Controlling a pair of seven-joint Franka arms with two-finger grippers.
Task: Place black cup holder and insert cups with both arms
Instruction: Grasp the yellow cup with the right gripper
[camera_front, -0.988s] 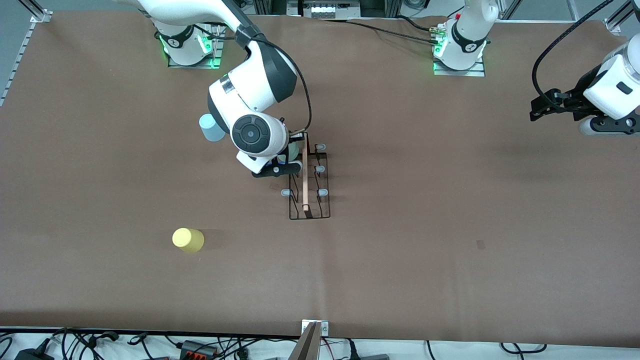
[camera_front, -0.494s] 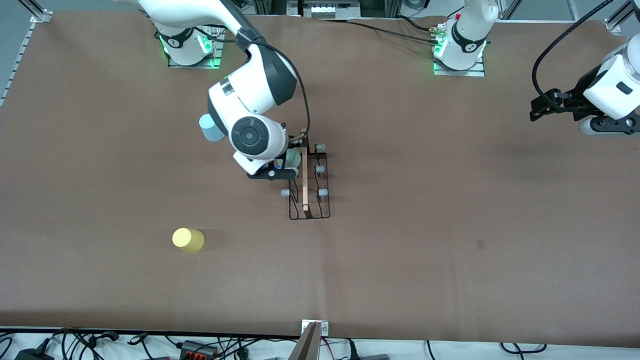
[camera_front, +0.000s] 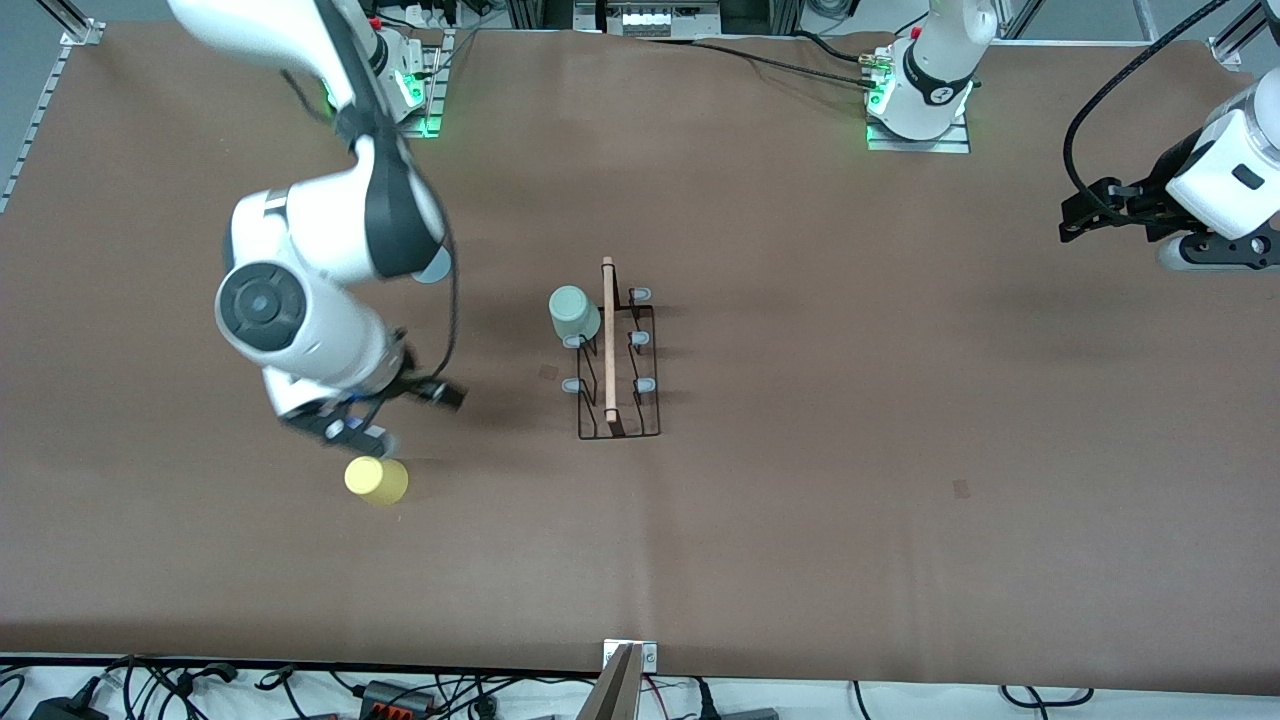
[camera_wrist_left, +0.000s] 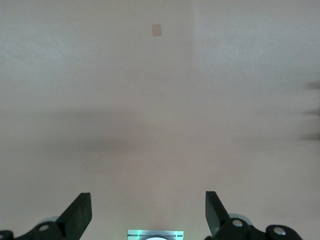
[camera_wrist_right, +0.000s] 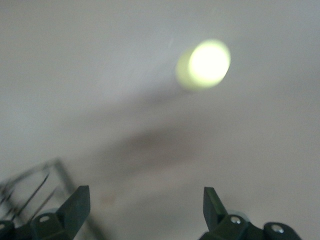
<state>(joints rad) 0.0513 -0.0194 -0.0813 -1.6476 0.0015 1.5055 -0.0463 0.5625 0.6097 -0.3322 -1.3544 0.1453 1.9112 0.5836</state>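
We are holding the right gripper (camera_front: 385, 415) with its jaws released and nothing between them, hanging over the brown counter (camera_front: 900, 500) just above the small yellow plastic tumbler (camera_front: 376, 480). In the right wrist view that tumbler (camera_wrist_right: 204, 65) is showing ahead of the spread jaws, apart from them. It is sitting toward the right arm's end of the counter, nearer the front camera than the rack.

The thin black wire cup holder with the light wooden rod handle (camera_front: 612, 360) is standing upright near the middle of the counter. The pale green plastic tumbler (camera_front: 574, 312) is already sitting upside down on one of its grey-tipped pegs, at the end farther from the camera. The light blue plastic tumbler (camera_front: 436, 266) is peeking out from under the right arm's elbow, mostly hidden.

We are judging the yellow tumbler to be light, stiff and rather slick — easy to tip or squirt out of a hard pinch. We would be taking it across its side walls, around mid-height, with a gentle squeeze.

The left gripper (camera_front: 1085, 210) is waiting over the left arm's end of the counter, its jaws released too — bare counter below.
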